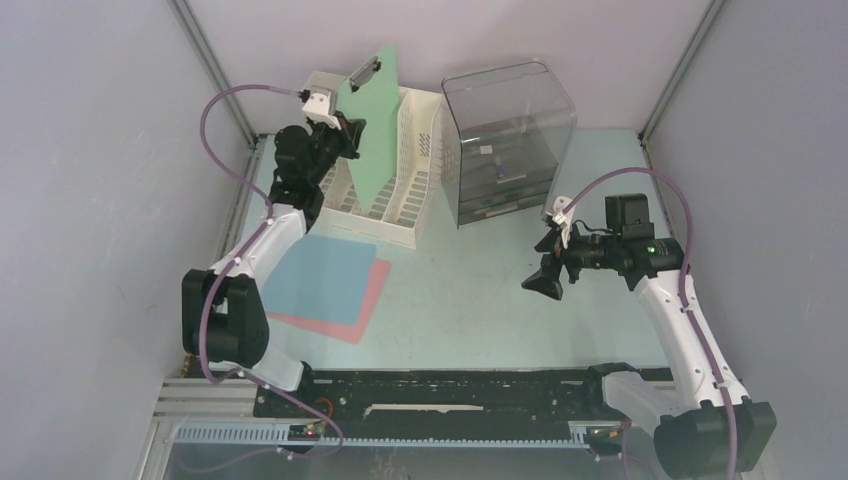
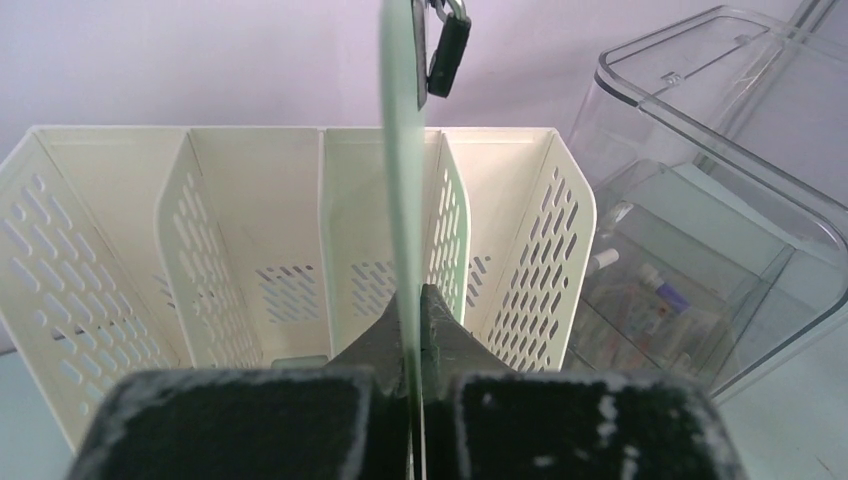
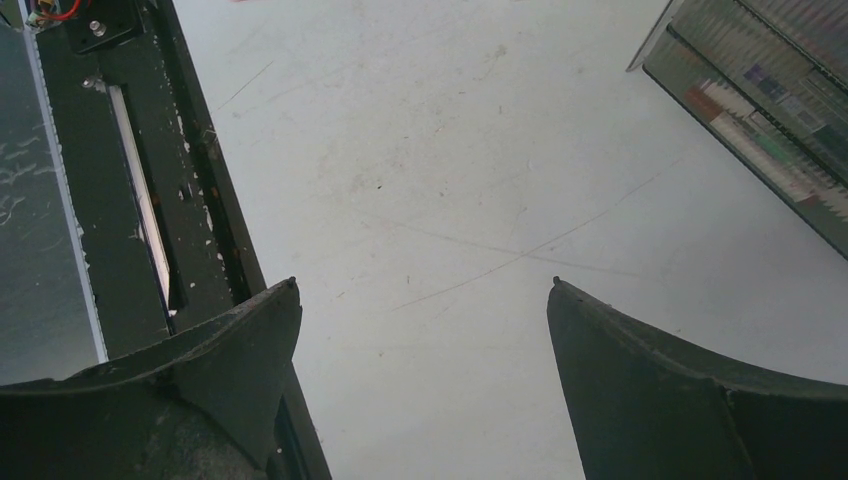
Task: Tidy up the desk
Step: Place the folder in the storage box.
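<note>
Because the table [image 1: 470,290] is a wide, flat, pale green top fixed between grey walls, I judge it hard, smooth and a little slippery. It is not a thing to take hold of; only what lies on it can be gripped. In the top view it spreads under both arms and carries a white file rack [image 1: 415,170], a clear drawer box [image 1: 510,130] and a blue sheet [image 1: 325,275] over a red sheet [image 1: 368,305]. In the left wrist view, the left claw [image 2: 417,300] is closed tight on one edge of a green clipboard [image 2: 403,180], upright at the rack. The board looks thin, stiff and light, so I think an edge grip suits it. In the right wrist view, the right claw [image 3: 425,285] stands wide open and holds nothing, above a scratched bare part of the table with room around it.
</note>
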Controlling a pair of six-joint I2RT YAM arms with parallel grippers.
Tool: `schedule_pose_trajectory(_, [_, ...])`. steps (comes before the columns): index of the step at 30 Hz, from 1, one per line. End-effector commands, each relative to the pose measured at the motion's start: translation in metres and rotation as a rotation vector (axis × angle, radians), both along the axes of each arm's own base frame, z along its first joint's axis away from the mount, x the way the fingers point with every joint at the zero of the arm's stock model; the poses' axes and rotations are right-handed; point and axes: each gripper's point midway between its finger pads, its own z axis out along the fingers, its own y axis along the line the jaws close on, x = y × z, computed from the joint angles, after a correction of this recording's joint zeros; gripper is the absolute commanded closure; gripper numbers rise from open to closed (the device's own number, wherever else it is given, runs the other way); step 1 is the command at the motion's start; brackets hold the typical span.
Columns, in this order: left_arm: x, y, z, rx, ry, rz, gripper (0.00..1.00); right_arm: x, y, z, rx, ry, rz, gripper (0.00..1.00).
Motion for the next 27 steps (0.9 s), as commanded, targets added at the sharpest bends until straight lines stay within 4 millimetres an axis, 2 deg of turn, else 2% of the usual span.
schedule_pose_trajectory(1, [0.000, -0.010, 0.028, -0.022, -0.147, -0.035, 1.00, -0.005, 0.001, 0.005, 0.003, -0.020, 0.020, 0.00])
schedule_pose_trajectory(21, [0.005, -0.011, -0.027, -0.018, -0.123, -0.027, 1.00, -0.006, 0.004, 0.003, 0.002, -0.011, 0.033, 0.00])
schedule_pose_trajectory(23, [0.005, -0.010, -0.032, -0.026, -0.109, -0.022, 0.93, -0.006, 0.004, 0.003, 0.002, -0.011, 0.034, 0.00])
schedule_pose_trajectory(27, [0.003, -0.007, -0.039, -0.049, -0.084, 0.001, 0.70, -0.006, 0.004, 0.003, 0.001, -0.011, 0.033, 0.00])
